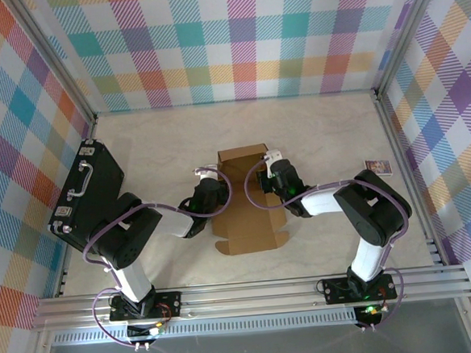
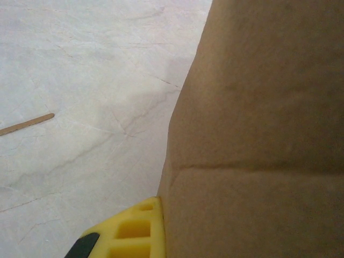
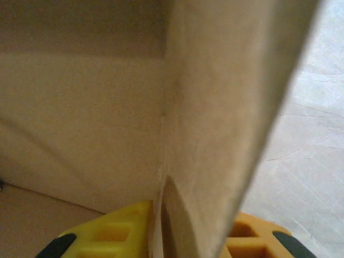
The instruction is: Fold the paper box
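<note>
Your left pincer (image 1: 209,178) clamps paper box (image 1: 246,216) wall, centre frame; right pincer (image 1: 270,159) narrowly parted astride opposite wall.

A robot lab's test cell, purpose-built. A black-and-white jointed left robot arm (image 1: 127,241) and its twin, the right robot arm (image 1: 372,215), are bolted to a silver aluminium rail (image 1: 252,298) along the near edge of the pale marble-patterned counter (image 1: 321,130). Bare aluminium frame posts (image 1: 410,31) and flat multicoloured plaid backdrop panels (image 1: 234,39) box in its far, left and right edges, forming a staged enclosure.
</note>
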